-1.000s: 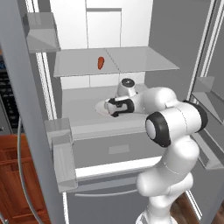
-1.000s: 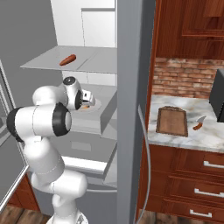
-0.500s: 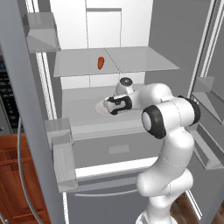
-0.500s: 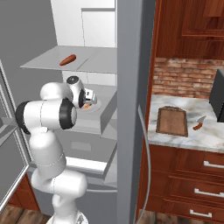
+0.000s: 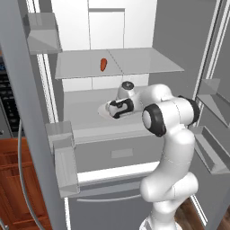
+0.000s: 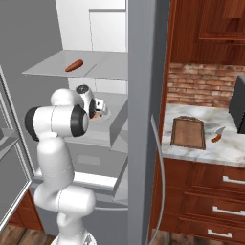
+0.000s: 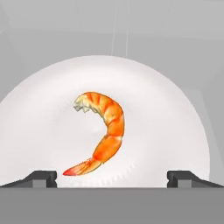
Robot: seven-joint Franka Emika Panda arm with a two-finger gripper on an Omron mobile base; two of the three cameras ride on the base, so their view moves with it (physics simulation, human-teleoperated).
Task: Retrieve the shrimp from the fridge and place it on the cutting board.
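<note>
In the hand view the shrimp (image 7: 106, 131), curled and orange, lies on a round white plate (image 7: 175, 122), in line with the gap between my two fingertips (image 7: 41, 177). My gripper (image 7: 112, 178) is open, close over the plate, with nothing held. In the base views the gripper (image 5: 112, 109) (image 6: 98, 111) hovers at the plate (image 5: 101, 110) on the middle shelf of the fridge (image 5: 179, 40). A bit of the shrimp (image 6: 96, 116) peeks out under the hand. The wooden cutting board (image 6: 188, 132) lies on the counter to the right of the fridge (image 6: 143, 95).
A straight red-orange oblong item (image 5: 103, 64) (image 6: 73, 65) rests on the shelf above the plate. A knife (image 6: 217, 136) lies right of the board, a dark appliance (image 6: 238, 103) behind it. Door bins (image 5: 60, 152) jut out on the left, and the shelf above leaves little headroom.
The hand has edged a little left, further over the plate, and the elbow has swung up and farther from the camera. The jaws stay open; shrimp and plate have not moved.
</note>
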